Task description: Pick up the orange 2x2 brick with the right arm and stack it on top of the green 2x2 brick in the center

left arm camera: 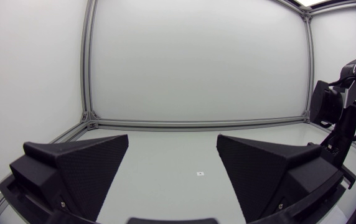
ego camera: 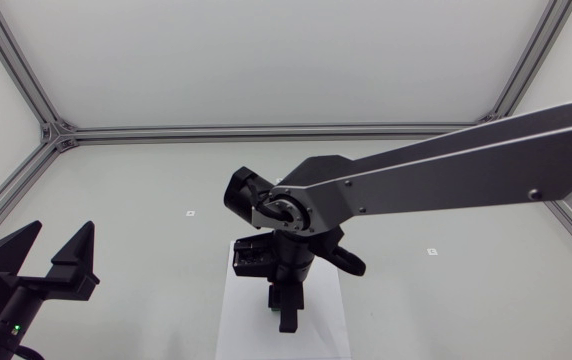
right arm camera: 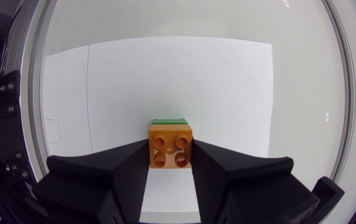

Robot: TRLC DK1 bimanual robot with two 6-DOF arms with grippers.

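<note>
Your right gripper (right arm camera: 169, 157) is closed on the orange 2x2 brick (right arm camera: 169, 148). Both wedge fingers press its opposite side walls, the jaws stand only a brick's width apart, and its four studs face the wrist camera. The brick sits square between the fingertips, not skewed.

The green 2x2 brick (right arm camera: 168, 121) lies straight past it along the gripper's line. Only a thin green strip shows beyond the orange brick's far edge, so the orange one covers almost all of it. That says the two are nearly in line, with the green one a touch ahead of your fingertips. You cannot tell from here whether the bricks already touch or whether a gap remains between them. The edges look parallel, so the next move probably needs a straight press down and no twist.

Both bricks sit over the white sheet (right arm camera: 228, 93) at the table's centre.

Your left gripper (left arm camera: 172, 142) rests well apart at the left side, jaws wide and holding nothing.
</note>
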